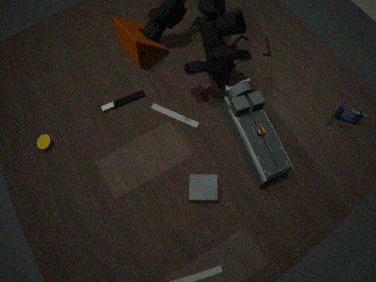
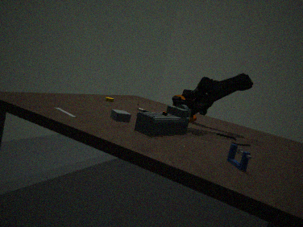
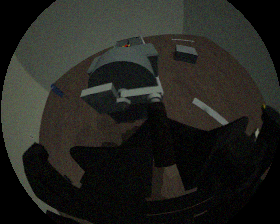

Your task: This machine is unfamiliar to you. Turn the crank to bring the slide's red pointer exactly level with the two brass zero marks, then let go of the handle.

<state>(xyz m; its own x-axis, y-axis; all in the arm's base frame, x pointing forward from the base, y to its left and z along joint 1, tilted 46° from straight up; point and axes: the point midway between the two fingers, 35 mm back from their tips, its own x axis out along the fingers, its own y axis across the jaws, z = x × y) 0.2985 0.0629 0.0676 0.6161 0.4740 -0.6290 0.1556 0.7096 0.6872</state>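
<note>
Top view, orange wedge [image 1: 138, 45] beside arm [image 1: 212, 42]

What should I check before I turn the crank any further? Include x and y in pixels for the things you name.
1. Fingers closed on the crank handle: ok, the fingers are shut on the handle [image 3: 157, 107].
2. Red pointer level with both zero marks: cannot tell, the pointer [image 1: 261, 131] [image 3: 127, 46] shows too small and blurred.
3. Machine upright on the table: ok, the machine [image 1: 257, 142] [image 2: 161, 125] sits on its base.
4. Gray block out of the way: ok, the block [image 1: 203, 187] [image 2: 120, 115] [image 3: 186, 54] stands apart from the machine.
5. Handle released: not ok, and rightly so until the pointer is confirmed level.
</note>
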